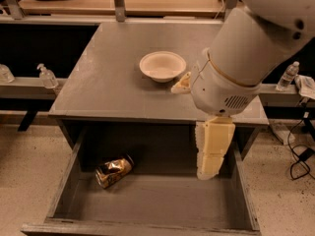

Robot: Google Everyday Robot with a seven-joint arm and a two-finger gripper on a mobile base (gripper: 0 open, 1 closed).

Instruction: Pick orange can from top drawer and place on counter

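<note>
The orange can (113, 171) lies on its side, crushed, in the left part of the open top drawer (147, 200). The counter (118, 82) above carries a white paper bowl (162, 65). My gripper (211, 154) hangs down from the big white arm over the drawer's right side, well to the right of the can and apart from it. Its cream-coloured fingers point down into the drawer.
Small clear bottles stand on a ledge at the left (47, 76) and at the right (288, 76). A wooden table edge (123, 1) runs behind the counter. Cables lie on the floor at the right (300, 156).
</note>
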